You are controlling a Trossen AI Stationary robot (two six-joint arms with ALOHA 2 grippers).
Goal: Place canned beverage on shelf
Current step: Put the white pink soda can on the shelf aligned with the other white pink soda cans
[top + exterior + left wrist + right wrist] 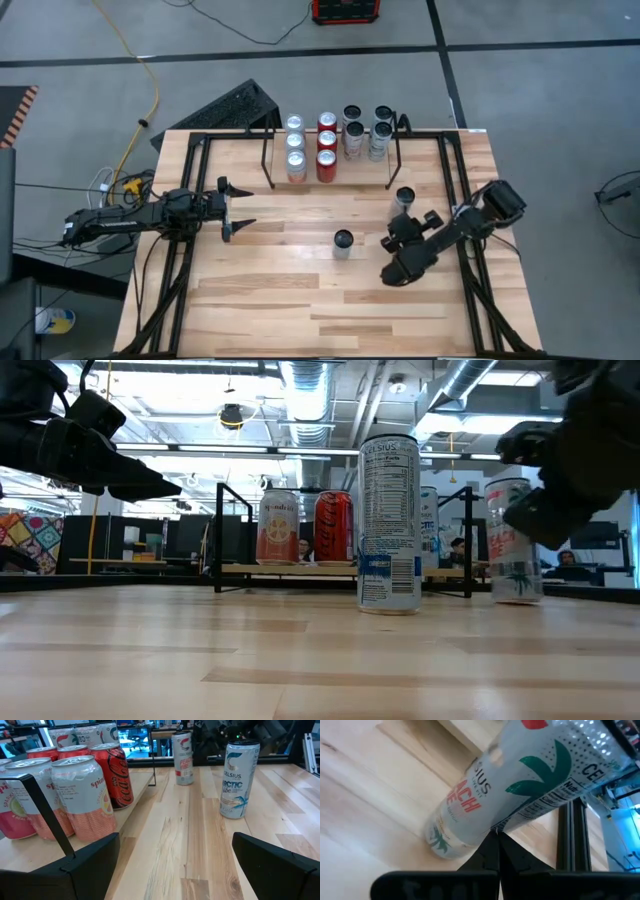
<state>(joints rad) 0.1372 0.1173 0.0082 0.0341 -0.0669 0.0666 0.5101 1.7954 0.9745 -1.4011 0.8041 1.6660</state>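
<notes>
The shelf (333,183) sits at the twelve o'clock edge of the worktop (300,300), with cans on it in four front-to-back rows. A Celsius Arctic Vibe can (343,243) stands upright near the worktop's centre. At its two o'clock, just in front of the shelf's right end, stands a Celsius Peach Vibe can (404,198). The left claw (236,209) lies at nine o'clock from the centre can; the right claw (408,229) lies just beside the Peach Vibe can, at its six o'clock.

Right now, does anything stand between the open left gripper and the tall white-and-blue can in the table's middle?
Nothing visible does. Bare wood table lies between the left gripper and the tall white-and-blue can.
</notes>
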